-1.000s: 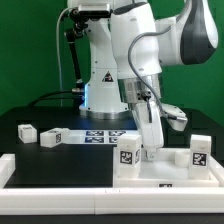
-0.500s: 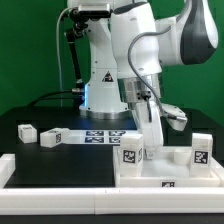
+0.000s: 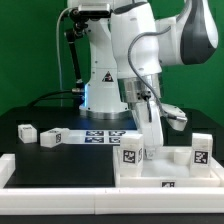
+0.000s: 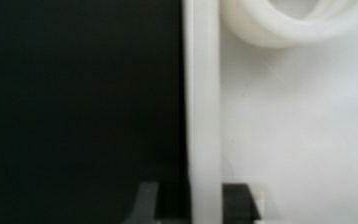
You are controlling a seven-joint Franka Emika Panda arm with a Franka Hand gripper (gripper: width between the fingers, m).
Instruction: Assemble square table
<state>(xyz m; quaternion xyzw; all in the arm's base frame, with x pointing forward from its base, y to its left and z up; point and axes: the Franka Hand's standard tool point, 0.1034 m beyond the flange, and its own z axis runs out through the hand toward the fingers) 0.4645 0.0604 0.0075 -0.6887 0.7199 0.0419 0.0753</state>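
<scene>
The white square tabletop (image 3: pixel 190 176) lies at the front on the exterior view's right, tray-like with a raised rim. Two tagged white legs (image 3: pixel 128 153) (image 3: pixel 198 152) rest on it. Two more legs (image 3: pixel 27 132) (image 3: pixel 50 138) lie on the black table at the exterior view's left. My gripper (image 3: pixel 150 148) reaches down between the two legs on the tabletop. In the wrist view, my gripper (image 4: pixel 197 203) is shut on the tabletop's thin upright rim (image 4: pixel 201 100), with a dark finger (image 4: pixel 151 205) on either side. A round socket (image 4: pixel 286 25) of the tabletop shows beyond.
The marker board (image 3: pixel 100 137) lies flat behind the tabletop, in front of the robot's base (image 3: pixel 100 95). A long white border rail (image 3: pixel 60 172) runs along the front at the exterior view's left. A green wall stands behind.
The fingers have closed onto the tabletop's rim. The tabletop and the two legs on it have shifted slightly to the exterior view's right. The arm and the other legs stay where they were.
</scene>
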